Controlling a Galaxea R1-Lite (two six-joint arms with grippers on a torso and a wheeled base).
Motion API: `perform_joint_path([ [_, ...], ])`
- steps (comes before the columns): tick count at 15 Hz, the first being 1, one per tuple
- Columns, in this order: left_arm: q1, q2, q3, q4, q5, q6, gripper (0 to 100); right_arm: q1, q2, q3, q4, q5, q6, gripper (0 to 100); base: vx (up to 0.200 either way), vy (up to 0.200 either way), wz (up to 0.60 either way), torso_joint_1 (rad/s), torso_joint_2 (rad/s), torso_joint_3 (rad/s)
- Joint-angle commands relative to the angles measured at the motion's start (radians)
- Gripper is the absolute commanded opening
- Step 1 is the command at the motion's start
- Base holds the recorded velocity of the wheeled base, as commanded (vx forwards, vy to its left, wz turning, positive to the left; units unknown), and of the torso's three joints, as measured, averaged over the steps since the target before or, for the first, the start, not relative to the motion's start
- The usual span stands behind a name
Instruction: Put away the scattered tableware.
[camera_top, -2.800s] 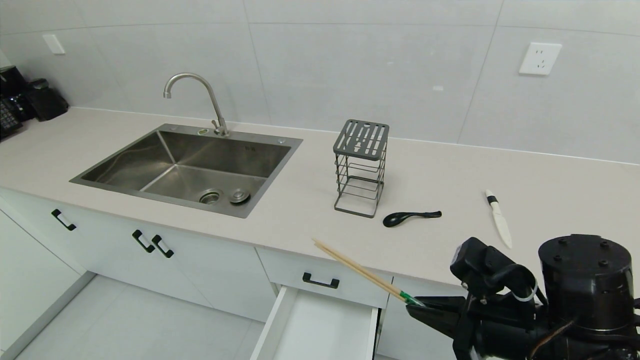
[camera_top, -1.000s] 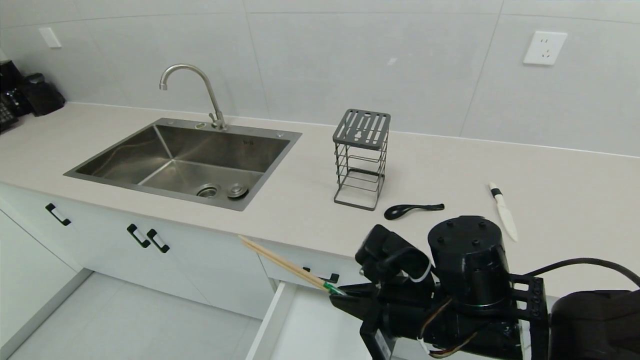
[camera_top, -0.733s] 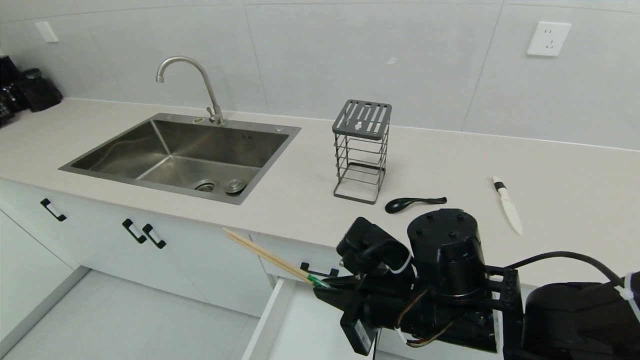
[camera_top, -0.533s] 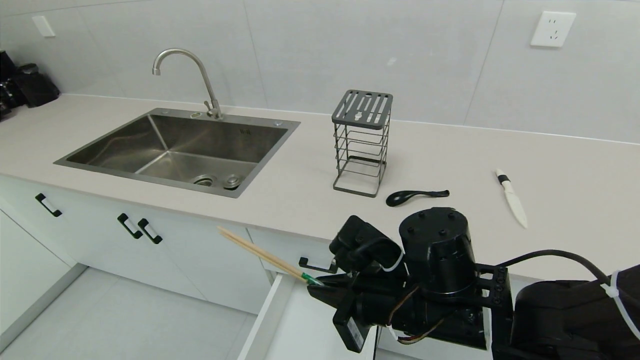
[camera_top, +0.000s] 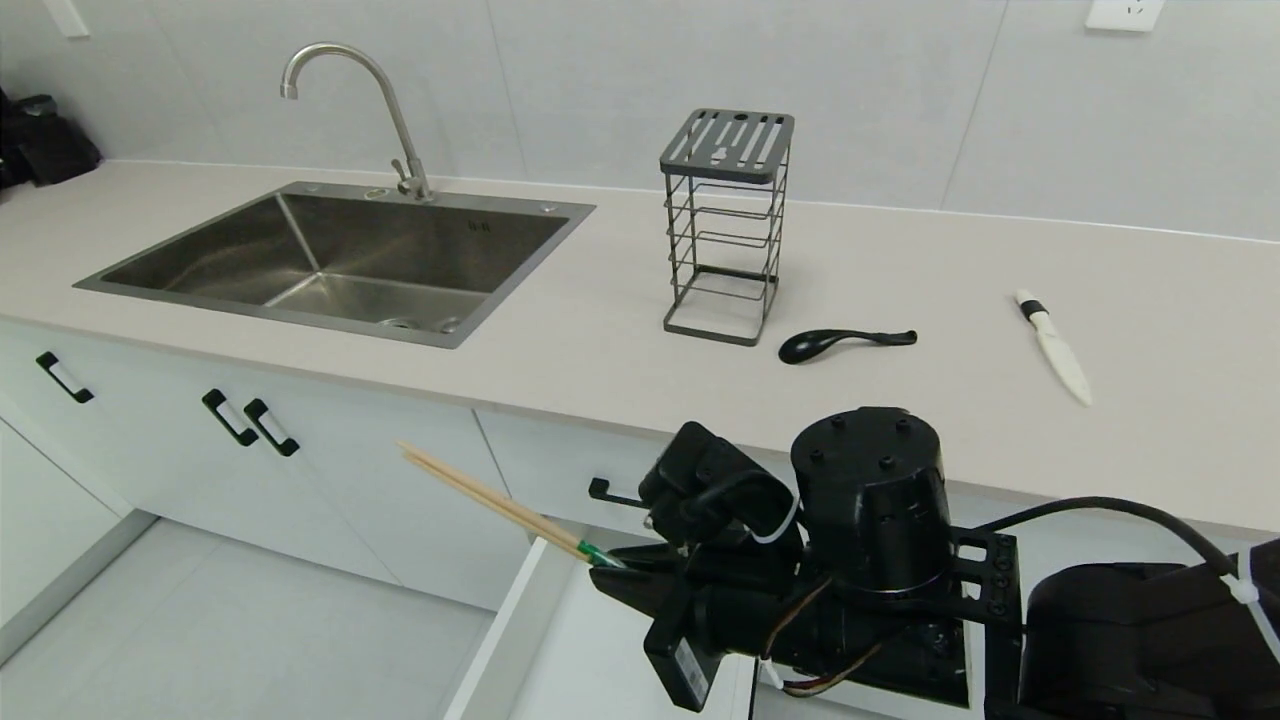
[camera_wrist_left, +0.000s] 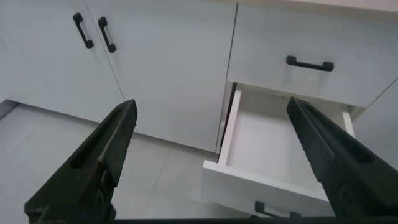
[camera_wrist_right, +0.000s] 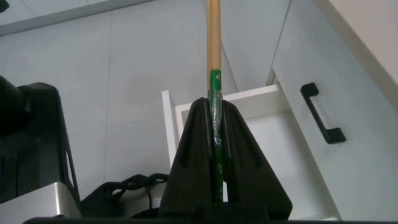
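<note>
My right gripper (camera_top: 610, 574) is shut on the green-banded end of a pair of wooden chopsticks (camera_top: 490, 497), held in front of the counter edge above the open white drawer (camera_top: 500, 640). In the right wrist view the chopsticks (camera_wrist_right: 213, 37) stick straight out of the shut gripper (camera_wrist_right: 216, 115), with the drawer (camera_wrist_right: 169, 118) below. A black spoon (camera_top: 840, 342) and a white knife (camera_top: 1052, 345) lie on the counter to the right of a wire cutlery rack (camera_top: 727, 225). My left gripper (camera_wrist_left: 211, 107) is open and holds nothing, hanging over the floor beside the drawer (camera_wrist_left: 273, 149).
A steel sink (camera_top: 330, 255) with a faucet (camera_top: 385, 100) takes the counter's left side. Under the counter are cabinet doors with black handles (camera_top: 250, 425) and a shut drawer with a black handle (camera_wrist_left: 309, 63). The floor to the left of the open drawer is bare.
The right gripper has carried the chopsticks leftward from the picture's lower right to above the open drawer. The head view has also shifted, so the counter now sits higher in the picture.
</note>
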Motion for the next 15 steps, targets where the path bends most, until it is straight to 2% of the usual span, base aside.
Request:
perform_joint_path([
  [1,0.000,0.001,0.000,0.000,0.001,0.000,100,0.004,-0.008,-0.001,-0.001,0.000,0.000,0,0.000,0.000,0.00,-0.266,0.52,0.251],
  [13,0.000,0.001,0.000,0.000,0.001,0.000,100,0.025,-0.005,0.002,-0.014,-0.003,0.003,0,0.000,0.000,0.00,-0.257,0.48,0.220],
  [15,0.000,0.001,0.000,0.000,0.001,0.000,100,-0.019,-0.005,0.001,-0.004,-0.003,-0.003,0,0.000,0.000,0.00,-0.249,0.37,0.117],
])
